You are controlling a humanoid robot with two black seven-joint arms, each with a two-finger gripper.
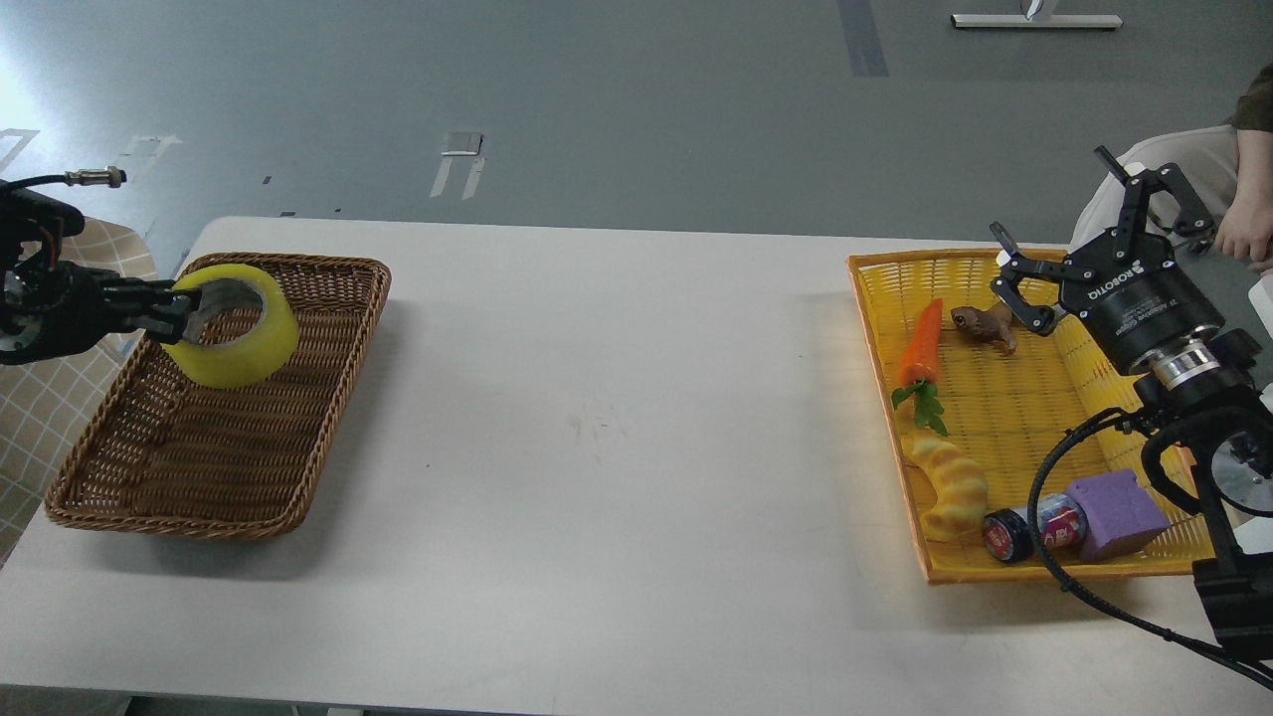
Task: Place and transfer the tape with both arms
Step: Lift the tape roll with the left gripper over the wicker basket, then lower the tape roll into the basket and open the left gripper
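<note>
The tape (237, 338) is a thick yellow translucent roll with a grey-white core. My left gripper (184, 310) is shut on its left wall and holds it over the far part of the brown wicker basket (328, 398) at the table's left. I cannot tell whether the roll touches the basket floor. My right gripper (1094, 244) is open and empty, raised over the far right corner of the yellow tray (885, 398), its fingers spread wide.
In the yellow tray lie a carrot toy (920, 343), a brown frog toy (985, 326), a yellow twisted bread toy (950, 482), a small jar (1024, 527) and a purple block (1119, 515). A person's arm (1243, 214) shows at the far right.
</note>
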